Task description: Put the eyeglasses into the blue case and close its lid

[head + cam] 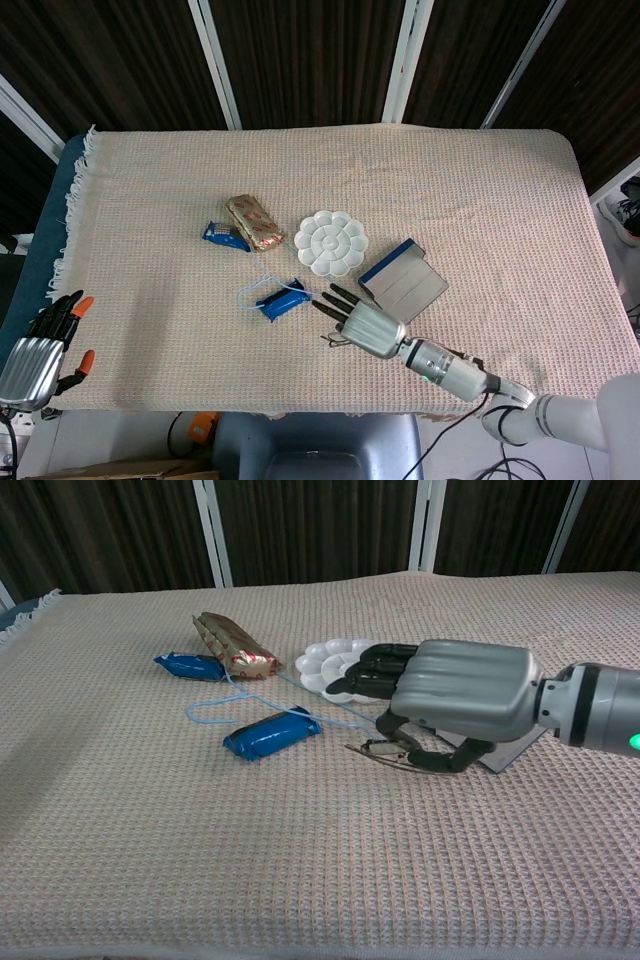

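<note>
The blue case (403,282) lies open on the woven tablecloth (480,190), just right of the flower-shaped paint palette (330,243), its flat lid spread toward the table's front. We judge it stiff and easy to press shut from above.

Our right hand (455,692) hangs low just in front of the case, thumb and underside fingers pinching the eyeglasses (385,750), which sit lifted slightly off the cloth beneath the palm. Our left hand (40,345) idles off the table's left corner, fingers apart, holding nothing.

The eyeglasses look light, thin-framed and fragile. We would keep hold at the frame, never the lenses, and squeeze gently, since wire frames could slip or bend.
</note>
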